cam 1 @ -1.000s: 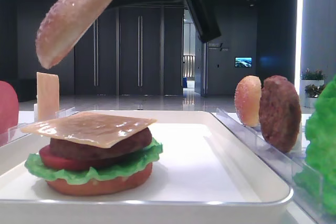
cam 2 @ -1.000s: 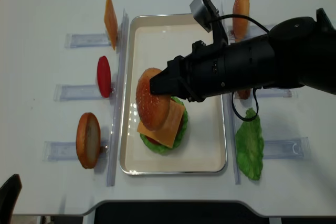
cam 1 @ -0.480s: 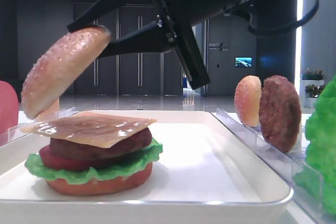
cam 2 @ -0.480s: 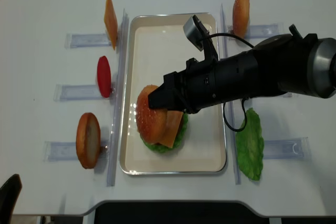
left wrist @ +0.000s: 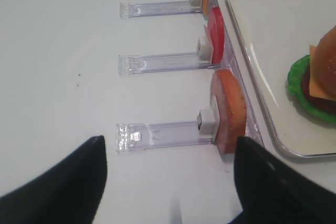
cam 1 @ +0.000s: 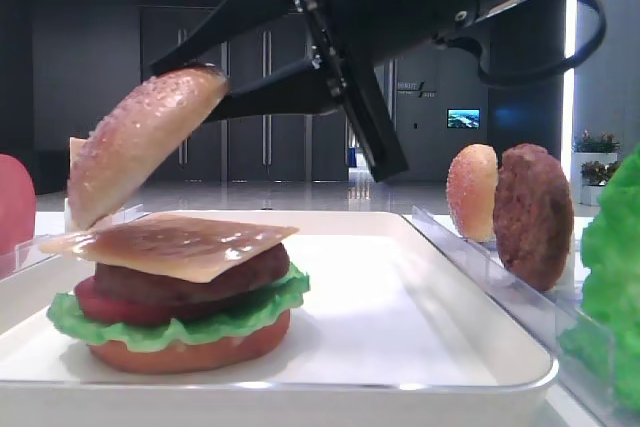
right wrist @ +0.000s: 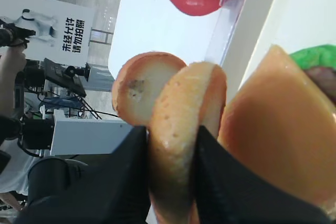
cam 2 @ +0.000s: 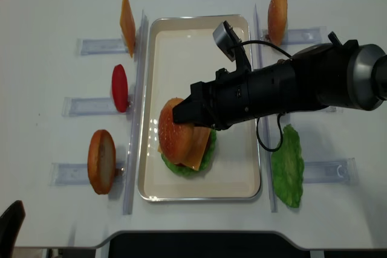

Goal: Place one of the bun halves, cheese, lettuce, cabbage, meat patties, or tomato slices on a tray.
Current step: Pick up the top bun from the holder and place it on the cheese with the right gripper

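the white table (cam 2: 54, 4) carries everything, and the white tray (cam 2: 181, 40) sits in its middle between clear plastic racks (cam 2: 97, 46). the right arm (cam 2: 302, 86) reaches across from the right, low over the tray. on the tray's near half stands a stack: a flat bottom bun (cam 1: 190, 345), lettuce (cam 1: 180, 324), a tomato slice (cam 1: 100, 302), a meat patty (cam 1: 190, 282) and a cheese slice (cam 1: 175, 240) on top. the right pincer (right wrist: 170, 153) is clamped on the domed top bun (cam 1: 140, 142), gripping it by its edge; the bun hangs tilted just above the left side of the cheese, and whether its low end touches cannot be told. in the racks stand a spare lettuce leaf (cam 2: 288, 166), another patty (cam 1: 532, 215), a smaller bun half (cam 2: 277, 9), a bun half (cam 2: 101, 161), a tomato slice (cam 2: 120, 87) and a cheese slice (cam 2: 127, 23). the left pincer (left wrist: 168, 182) shows two dark fingers (left wrist: 68, 182) set apart, holding nothing, near the bun rack.
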